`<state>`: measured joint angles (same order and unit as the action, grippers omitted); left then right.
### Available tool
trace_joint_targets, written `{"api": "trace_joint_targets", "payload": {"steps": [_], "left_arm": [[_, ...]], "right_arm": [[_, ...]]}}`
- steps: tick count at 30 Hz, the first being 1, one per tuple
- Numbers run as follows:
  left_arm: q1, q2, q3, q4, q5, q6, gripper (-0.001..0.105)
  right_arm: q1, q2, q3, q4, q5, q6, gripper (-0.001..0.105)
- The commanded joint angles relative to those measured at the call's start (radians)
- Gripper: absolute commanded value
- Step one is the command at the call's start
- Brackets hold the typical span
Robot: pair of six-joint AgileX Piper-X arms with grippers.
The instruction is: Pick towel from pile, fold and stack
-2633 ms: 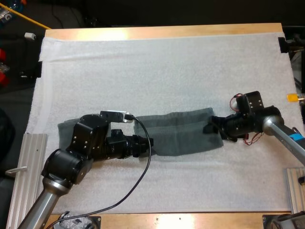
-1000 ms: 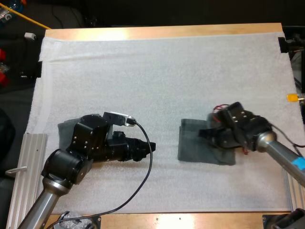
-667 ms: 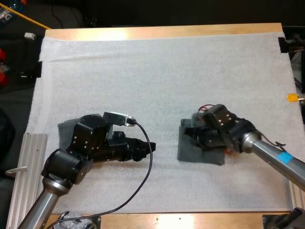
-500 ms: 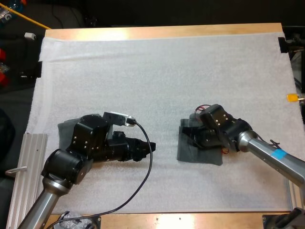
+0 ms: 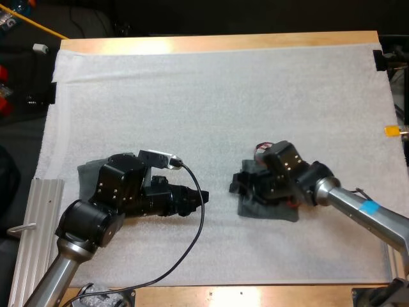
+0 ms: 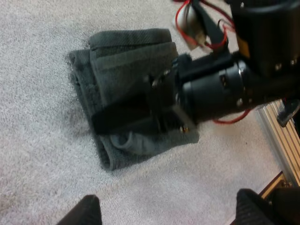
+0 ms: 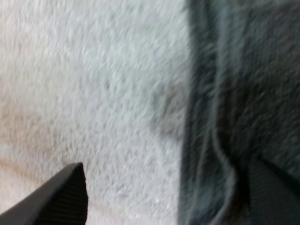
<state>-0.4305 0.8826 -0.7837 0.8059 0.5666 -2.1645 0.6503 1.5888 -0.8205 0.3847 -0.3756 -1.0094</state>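
A dark grey-green towel point(image 5: 270, 210), folded into a small rectangle, lies on the white mat right of centre. My right gripper point(image 5: 237, 185) rests low over the towel's left edge. In the right wrist view its fingers point(image 7: 70, 188) stand apart, one over bare mat and the other over the towel point(image 7: 243, 84). My left gripper point(image 5: 199, 198) is held high above the mat to the left, pointing at the towel. Its fingertips point(image 6: 87, 212) are wide apart with nothing between them, short of the folded towel point(image 6: 126, 61). A second towel point(image 5: 87, 174) lies partly hidden under my left arm.
The white mat point(image 5: 211, 96) is bare across its far half. Ribbed aluminium rails stand at the table's lower left point(image 5: 35, 220) and lower right point(image 5: 396, 252); the right one shows as a rail point(image 6: 277, 126) beyond the right arm.
The towel, stretched between both grippers at first, was folded over to the right. Since then my right gripper has slid left across it to its left edge. The left arm stayed put.
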Motion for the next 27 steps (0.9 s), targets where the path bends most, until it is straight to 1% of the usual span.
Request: {"api": "trace_joint_targets", "payload": {"steps": [1, 6, 10, 17, 20, 23, 25, 26, 27], "left_arm": [[-0.005, -0.006, -0.002, 0.004, 0.006, 0.001, 0.058], [-0.005, -0.006, -0.002, 0.004, 0.006, 0.001, 0.058], [-0.005, -0.006, -0.002, 0.004, 0.006, 0.001, 0.058], [-0.005, -0.006, -0.002, 0.004, 0.006, 0.001, 0.058], [-0.005, -0.006, -0.002, 0.004, 0.006, 0.001, 0.058], [-0.005, -0.006, -0.002, 0.004, 0.006, 0.001, 0.058], [-0.005, -0.006, -0.002, 0.004, 0.006, 0.001, 0.058], [-0.005, -0.006, -0.002, 0.004, 0.006, 0.001, 0.058], [-0.005, -0.006, -0.002, 0.004, 0.006, 0.001, 0.058]], "right_arm": [[0.020, -0.001, -0.002, -0.006, -0.001, -0.011, 0.070], [0.065, 0.030, -0.002, -0.010, 0.007, -0.003, 0.070], [0.072, 0.051, -0.002, -0.014, -0.009, -0.005, 0.070], [0.074, -0.042, -0.002, -0.014, -0.016, -0.027, 0.070], [0.074, -0.120, -0.002, 0.005, 0.034, -0.040, 0.070], [0.074, -0.195, -0.002, 0.051, 0.124, -0.088, 0.070], [0.074, -0.264, -0.002, 0.114, 0.201, -0.124, 0.070], [0.074, -0.277, -0.002, 0.133, 0.216, -0.136, 0.070], [0.074, -0.307, -0.002, 0.174, 0.252, -0.161, 0.070]]}}
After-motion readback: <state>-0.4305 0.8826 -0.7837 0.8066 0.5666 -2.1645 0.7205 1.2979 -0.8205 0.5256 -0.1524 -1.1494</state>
